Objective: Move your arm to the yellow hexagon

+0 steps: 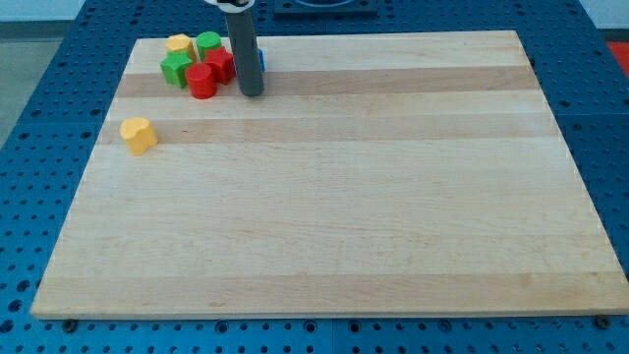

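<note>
Partly hidden behind the rod, a blue block, shape unclear, my tip just right of the red blocks, holding nothing, yellow hexagon at cluster's top-left on the table, another yellow block apart.

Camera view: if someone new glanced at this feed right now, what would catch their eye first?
First, the tight cluster of blocks at the board's top left: two green, two red and a yellow one at its back. My tip rests just to the cluster's right, with a sliver of blue block peeking from behind the rod. Then a lone yellow block sits apart near the left edge, below the cluster.
</note>
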Robot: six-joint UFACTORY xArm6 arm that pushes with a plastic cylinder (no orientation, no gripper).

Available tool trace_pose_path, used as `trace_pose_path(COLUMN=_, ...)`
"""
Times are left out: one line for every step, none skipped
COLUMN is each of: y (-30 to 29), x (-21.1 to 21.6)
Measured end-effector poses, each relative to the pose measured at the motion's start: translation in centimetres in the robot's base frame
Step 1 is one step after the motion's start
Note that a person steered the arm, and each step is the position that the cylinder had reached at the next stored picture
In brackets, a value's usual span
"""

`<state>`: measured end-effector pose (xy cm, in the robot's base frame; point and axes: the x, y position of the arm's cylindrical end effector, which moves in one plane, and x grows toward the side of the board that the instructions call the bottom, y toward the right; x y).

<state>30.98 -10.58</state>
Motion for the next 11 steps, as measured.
trace_pose_path(y=0.0, x=0.0)
trace_pose_path(y=-0.4, x=3.1)
trace_pose_path(y=-3.0, x=4.5)
trace_pose_path(y=-7.9, x=4.2)
trace_pose_path(y=-12.8, x=3.1)
trace_pose_path(y=-17.0, x=1.1)
trace_pose_path(y=-18.2, x=-2.8)
trace_pose_path(y=-18.1, x=-7.2)
trace_pose_path(y=-17.1, x=-11.4)
trace_pose_path(y=-14.2, x=-11.9)
trace_pose_path(y=-8.9, x=-11.8)
